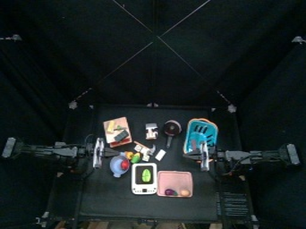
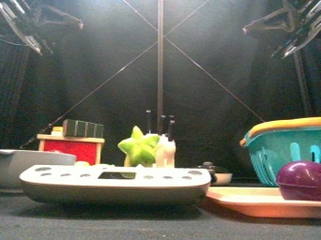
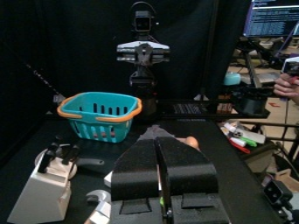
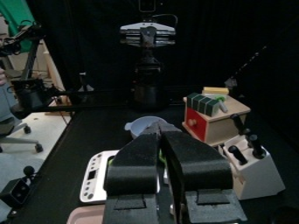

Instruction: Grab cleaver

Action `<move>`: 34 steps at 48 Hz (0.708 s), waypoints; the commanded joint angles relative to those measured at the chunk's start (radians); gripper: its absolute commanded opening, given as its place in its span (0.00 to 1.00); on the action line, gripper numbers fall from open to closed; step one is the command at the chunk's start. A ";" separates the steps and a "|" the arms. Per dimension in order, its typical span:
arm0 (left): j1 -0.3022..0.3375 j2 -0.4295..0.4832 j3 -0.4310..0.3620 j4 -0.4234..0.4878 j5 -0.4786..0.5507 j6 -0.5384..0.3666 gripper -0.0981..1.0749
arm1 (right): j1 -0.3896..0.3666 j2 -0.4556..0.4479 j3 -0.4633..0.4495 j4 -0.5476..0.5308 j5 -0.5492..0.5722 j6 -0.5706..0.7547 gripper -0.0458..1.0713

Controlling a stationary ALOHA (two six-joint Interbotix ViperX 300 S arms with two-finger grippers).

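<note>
Left fingers (image 3: 138, 175) and right fingers (image 4: 138, 171) are each pressed narrow, holding nothing, at 9 and 3 o'clock of the surface (image 1: 96, 197). One knife block (image 1: 152, 128) toward 12 shows black handles, but I cannot tell which is the cleaver. One teal basket (image 1: 201, 134), one red box (image 1: 116, 131) and one scale (image 1: 145, 177) stand around it.

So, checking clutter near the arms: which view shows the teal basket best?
Left wrist view: the teal basket stands whole, unblocked. Front view crops it behind a purple toy vegetable; top view shows it small; right wrist view misses it.
</note>
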 commanded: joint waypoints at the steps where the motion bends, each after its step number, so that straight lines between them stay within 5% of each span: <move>1: 0.006 0.020 -0.023 -0.021 -0.006 -0.005 0.11 | -0.008 0.026 -0.014 -0.002 -0.012 0.005 0.06; 24: 0.114 0.199 -0.189 -0.249 0.110 0.002 0.29 | -0.064 0.239 -0.083 0.011 -0.020 0.017 0.05; 34: 0.206 0.267 -0.333 -0.264 0.336 0.000 0.33 | -0.091 0.265 -0.091 0.064 -0.021 0.018 0.05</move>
